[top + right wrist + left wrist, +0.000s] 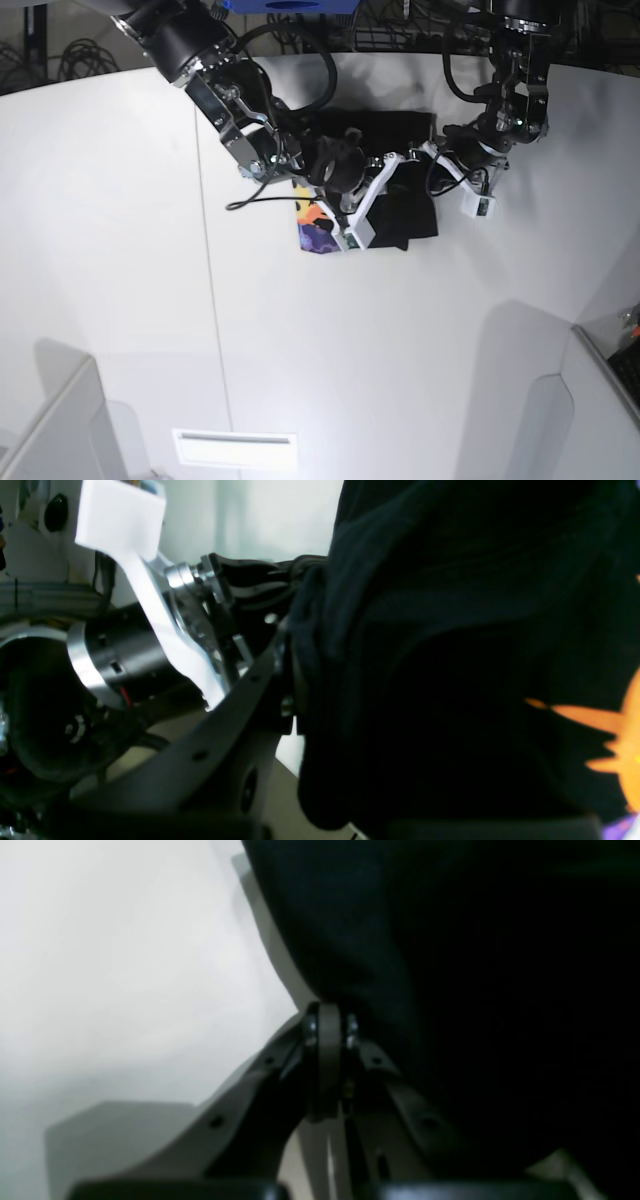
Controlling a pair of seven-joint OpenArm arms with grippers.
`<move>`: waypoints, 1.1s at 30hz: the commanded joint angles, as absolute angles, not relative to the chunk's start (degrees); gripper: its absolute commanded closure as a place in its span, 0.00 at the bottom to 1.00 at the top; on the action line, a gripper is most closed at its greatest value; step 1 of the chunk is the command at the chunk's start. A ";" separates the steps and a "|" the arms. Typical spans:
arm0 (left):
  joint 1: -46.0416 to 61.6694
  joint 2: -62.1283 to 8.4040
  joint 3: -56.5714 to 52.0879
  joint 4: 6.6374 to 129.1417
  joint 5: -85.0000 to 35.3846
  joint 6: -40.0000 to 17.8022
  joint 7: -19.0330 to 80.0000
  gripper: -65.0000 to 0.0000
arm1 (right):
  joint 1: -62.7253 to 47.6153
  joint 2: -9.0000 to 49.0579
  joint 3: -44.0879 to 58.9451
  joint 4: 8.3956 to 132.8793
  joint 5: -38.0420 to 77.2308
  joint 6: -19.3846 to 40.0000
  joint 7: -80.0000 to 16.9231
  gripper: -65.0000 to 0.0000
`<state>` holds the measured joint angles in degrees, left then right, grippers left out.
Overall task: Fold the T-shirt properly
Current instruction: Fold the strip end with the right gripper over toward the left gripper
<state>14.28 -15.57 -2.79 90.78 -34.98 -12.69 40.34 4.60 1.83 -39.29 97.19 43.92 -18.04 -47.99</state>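
Left fingers (330, 1015) pinched on T-shirt (405, 215) edge (black side), white table (120, 250) alongside.

Right claw (287, 645) tips hidden in the T-shirt (450, 655), print edge-cropped.

Overhead base view; two close, perhaps blurred, wrist views

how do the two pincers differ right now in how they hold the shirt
The left pincer pinches plain black shirt edge between tightly closed jaws; the right pincer grips a thicker, bunched wad. Beside the left pincer lies bare white table; near the right pincer the orange print shows. In the base view the left sits at the shirt's right edge, the right nearer its middle. Both are shut on the shirt.
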 commanded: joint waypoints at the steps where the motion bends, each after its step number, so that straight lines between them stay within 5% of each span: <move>1: 14.64 -16.04 -2.59 90.86 -33.63 -12.26 43.12 1.00 | 5.76 1.54 -39.08 97.36 44.53 -17.63 -46.90 1.00; 18: 18.42 -18.07 -4.09 96.22 -34.15 -12.35 43.21 1.00 | 4.53 1.36 -39.08 95.25 36.70 -17.63 -44.79 1.00; 27: 23.52 -18.77 -16.48 102.37 -33.98 -16.48 54.29 1.00 | 4.26 1.19 -38.90 95.25 36.88 -17.63 -44.88 1.00; 28: 23.96 -18.77 -18.24 102.29 -33.71 -18.24 54.37 1.00 | 4.26 1.19 -38.90 95.16 36.88 -17.63 -44.88 0.98; 33: 25.54 -19.47 -24.31 101.85 -33.63 -23.16 54.55 1.00 | 4.44 0.48 -38.90 95.34 36.88 -17.63 -44.97 0.47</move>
